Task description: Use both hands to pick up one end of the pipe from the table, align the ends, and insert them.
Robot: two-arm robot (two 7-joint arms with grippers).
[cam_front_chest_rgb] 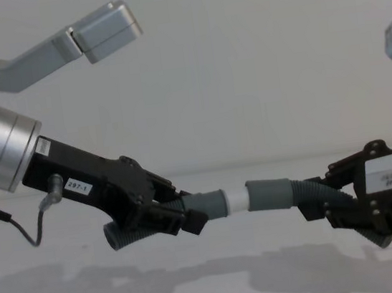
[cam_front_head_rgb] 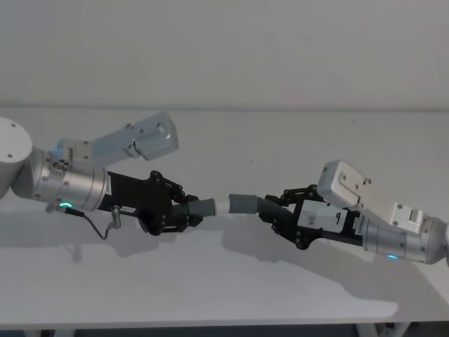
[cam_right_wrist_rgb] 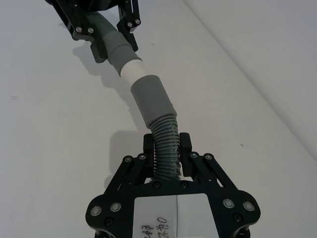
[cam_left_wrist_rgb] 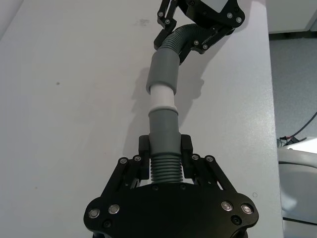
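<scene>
Chest view, centre frame: above the plain white desk (cam_front_chest_rgb: pixel 215 288), the left black two-finger gripper (cam_front_chest_rgb: pixel 180 217) jaws clamp a ribbed dark-grey hose piece (cam_front_chest_rgb: pixel 204 205) whose pale whitish tip (cam_front_chest_rgb: pixel 238 200) meets the wider grey sleeve (cam_front_chest_rgb: pixel 269 193) of the second ribbed grey hose piece (cam_front_chest_rgb: pixel 310 191), clamped by the right black gripper (cam_front_chest_rgb: pixel 319 206).

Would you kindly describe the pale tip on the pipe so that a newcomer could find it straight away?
Above the plain white table, two black two-finger hands hold ribbed dark-grey hose pieces end to end. Follow the left hand along its hose piece towards the right hand. The pale whitish tip is the short smooth band entering the right piece's wider grey sleeve, the only light part of the pipe.
</scene>
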